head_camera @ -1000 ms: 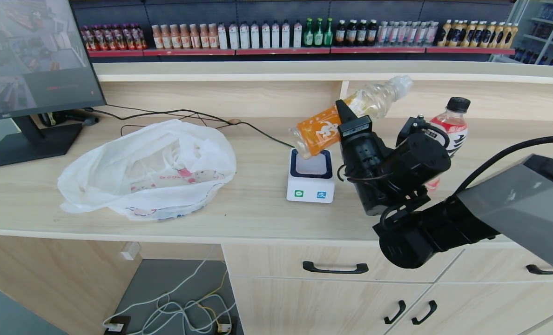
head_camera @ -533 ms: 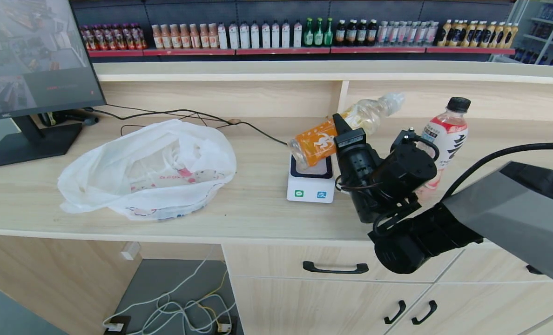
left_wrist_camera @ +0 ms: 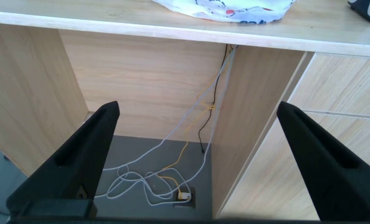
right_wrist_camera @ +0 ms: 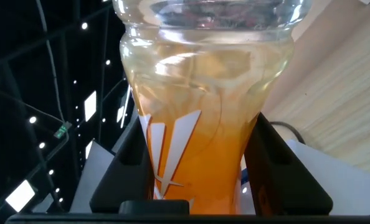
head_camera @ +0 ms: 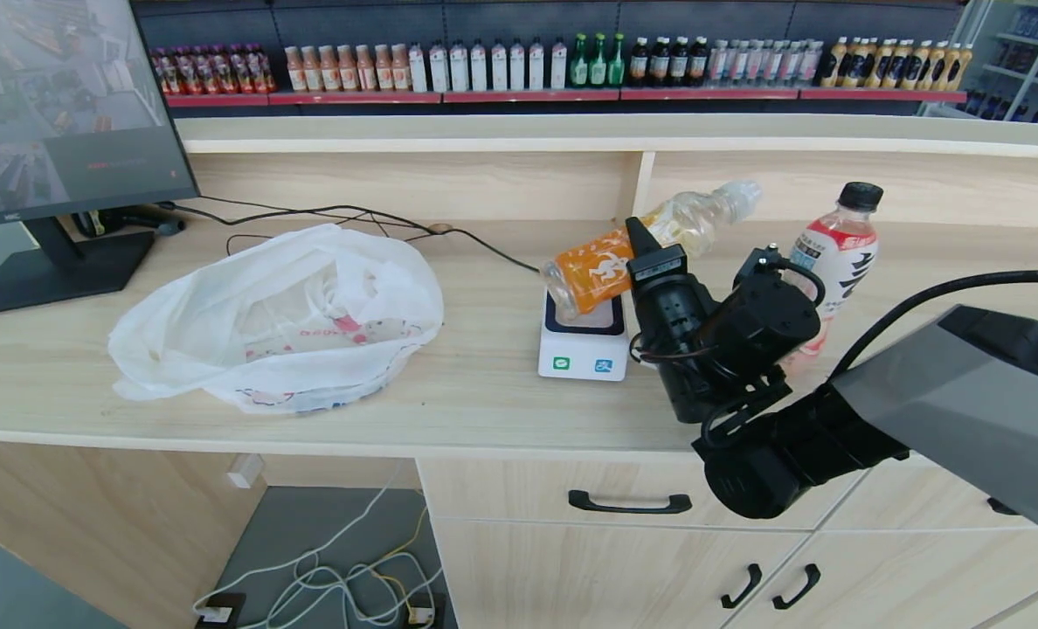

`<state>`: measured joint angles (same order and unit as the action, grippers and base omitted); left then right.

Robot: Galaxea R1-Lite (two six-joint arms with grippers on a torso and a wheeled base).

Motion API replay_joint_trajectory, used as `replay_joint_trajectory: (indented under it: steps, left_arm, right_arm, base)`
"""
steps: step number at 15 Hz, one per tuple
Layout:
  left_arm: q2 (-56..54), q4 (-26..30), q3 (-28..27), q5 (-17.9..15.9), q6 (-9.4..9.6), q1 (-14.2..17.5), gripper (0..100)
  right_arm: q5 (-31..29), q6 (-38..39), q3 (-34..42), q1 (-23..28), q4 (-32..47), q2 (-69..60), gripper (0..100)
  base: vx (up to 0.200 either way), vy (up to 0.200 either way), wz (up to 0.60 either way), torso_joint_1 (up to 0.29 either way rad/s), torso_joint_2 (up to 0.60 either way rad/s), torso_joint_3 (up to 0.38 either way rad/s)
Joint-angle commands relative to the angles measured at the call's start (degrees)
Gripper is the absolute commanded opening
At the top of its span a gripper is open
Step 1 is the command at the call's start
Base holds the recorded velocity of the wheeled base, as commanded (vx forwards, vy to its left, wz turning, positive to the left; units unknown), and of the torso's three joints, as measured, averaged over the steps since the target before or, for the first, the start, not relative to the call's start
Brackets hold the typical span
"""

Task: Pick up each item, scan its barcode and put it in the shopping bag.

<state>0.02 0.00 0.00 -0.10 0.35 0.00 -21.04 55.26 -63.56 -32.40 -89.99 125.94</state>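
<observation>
Nearest me, the left gripper (left_wrist_camera: 197, 137) is held in front of the worktop (left_wrist_camera: 110, 18) edge, facing the open bay under it. Its fingers are spread wide with nothing between them. Loose cables (left_wrist_camera: 166, 180) lie on the floor of that bay. To the right are drawer fronts with black handles (head_camera: 628, 502).

On the worktop, the right gripper (head_camera: 646, 240) is pinching the orange-labelled bottle (head_camera: 602, 266) around its middle. The right wrist view confirms it: a finger sits tight on each side of the bottle, at the label. The bottle is tilted, base low and to the left, cap up and to the right. Its base is over the dark top window of the white scanner (head_camera: 582, 354). I cannot tell whether they touch.

Left of the scanner and apart from it, the white shopping bag (head_camera: 283, 314) lies slumped on the worktop with its mouth open. Right of the scanner, partly behind the right arm, a second bottle (head_camera: 838, 253) with a black cap stands upright.

Farther back on the left is a monitor (head_camera: 56, 105) on its stand. A thin black cord (head_camera: 309, 212) runs from there towards the scanner. Beyond the counter is a shelf of drinks (head_camera: 554, 65).
</observation>
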Motion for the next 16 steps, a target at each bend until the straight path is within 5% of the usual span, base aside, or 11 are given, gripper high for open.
replay_joint_trajectory:
  steps: [1,16]
  left_arm:
    - [-0.02,0.00,0.00,0.01,0.00,0.00,100]
    - [-0.02,0.00,0.00,0.01,0.00,0.00,100]
  right_arm:
    - [0.04,0.02,0.19,-0.03,-0.01,-0.26,0]
    - [0.47,-0.50,0.81,-1.17,-0.01,-2.10,0]
  base:
    - [0.000,0.000,0.00,0.000,0.00,0.000]
    - [0.000,0.000,0.00,0.000,0.00,0.000]
